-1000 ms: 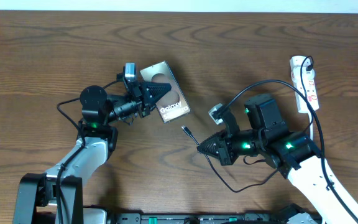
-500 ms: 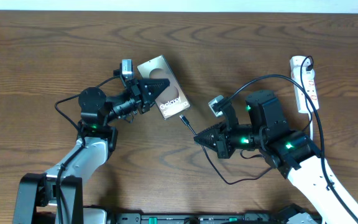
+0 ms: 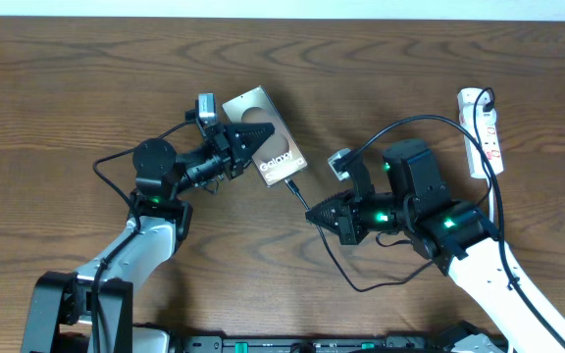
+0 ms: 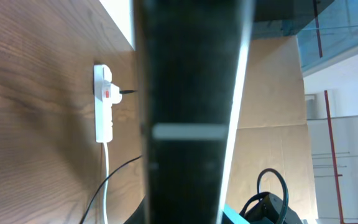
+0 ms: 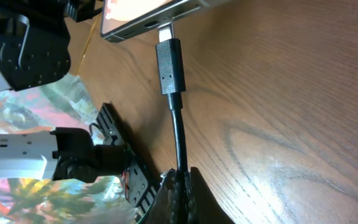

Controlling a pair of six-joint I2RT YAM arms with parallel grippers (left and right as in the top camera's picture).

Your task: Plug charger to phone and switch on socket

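overhead: left pincer clenched on phone mid-surface; right pincer, clenched on charger, had brought its tip from well apart up to the phone's lower edge | left wrist: socket lay far off, judged not yet switched | right wrist: tip met the port, likely not fully seated

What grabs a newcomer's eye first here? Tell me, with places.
At the table's centre, the left gripper holds the phone while the right gripper pinches the charger, its metal tip right at the phone's port. The white socket lies apart at the far right edge.
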